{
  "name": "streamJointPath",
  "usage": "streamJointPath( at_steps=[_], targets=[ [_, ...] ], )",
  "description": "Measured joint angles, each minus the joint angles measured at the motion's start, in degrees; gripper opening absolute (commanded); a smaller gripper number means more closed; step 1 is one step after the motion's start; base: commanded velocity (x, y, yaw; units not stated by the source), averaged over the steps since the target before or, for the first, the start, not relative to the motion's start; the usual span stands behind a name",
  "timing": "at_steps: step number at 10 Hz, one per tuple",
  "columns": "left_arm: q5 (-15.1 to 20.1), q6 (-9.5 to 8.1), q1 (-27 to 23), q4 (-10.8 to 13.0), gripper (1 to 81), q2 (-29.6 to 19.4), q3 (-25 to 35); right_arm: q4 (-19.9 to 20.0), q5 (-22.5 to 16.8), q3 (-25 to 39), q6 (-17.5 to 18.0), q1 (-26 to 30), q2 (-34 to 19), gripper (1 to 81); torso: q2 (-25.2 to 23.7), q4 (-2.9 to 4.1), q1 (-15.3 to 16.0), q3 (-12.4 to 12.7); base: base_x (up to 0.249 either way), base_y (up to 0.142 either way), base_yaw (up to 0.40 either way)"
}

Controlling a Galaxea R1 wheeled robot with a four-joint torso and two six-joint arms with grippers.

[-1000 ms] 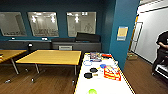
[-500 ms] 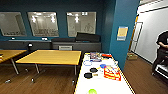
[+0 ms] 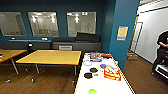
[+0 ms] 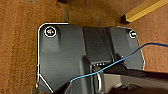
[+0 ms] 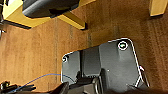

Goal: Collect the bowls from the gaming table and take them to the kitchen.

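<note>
Lime-green bowl [image 3: 92, 91] on gaming table's [image 3: 110, 85] near end

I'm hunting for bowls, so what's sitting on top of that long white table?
On the white table: a lime-green bowl at the near end, a red-and-white box, dark round items, a blue round one and a box at the far end. The nearest stretch is cut off from view.

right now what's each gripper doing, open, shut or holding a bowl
Left gripper: cannot be told; fingers not made out.
Right gripper: cannot be told; fingers not made out.
</note>
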Motion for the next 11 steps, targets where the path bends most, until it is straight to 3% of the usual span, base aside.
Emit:
streamJointPath(
  at_steps=[2, 9, 11],
  targets=[
    [-0.07, 0.00, 0.00, 0.00, 81.1, 0.00, 0.00, 0.00, 0.00, 2.69, 0.41, 1.51, -3.56, 81.1, -0.02, 0.00, 0.00, -1.47, 0.000, 0.000, 0.000],
    [-0.77, 0.00, -1.69, 0.00, 81.1, 0.02, 0.00, 0.04, 0.39, 11.24, 1.73, 10.06, -12.54, 81.1, 0.06, 0.00, 0.13, -14.75, 0.000, 0.000, 0.000],
    [-0.96, 0.00, -2.08, 0.00, 81.1, 0.02, -0.04, 0.04, 0.59, 12.70, 2.29, 12.62, -14.40, 81.1, 0.06, 0.00, 0.15, -15.87, 0.000, 0.000, 0.000]
  ],
)
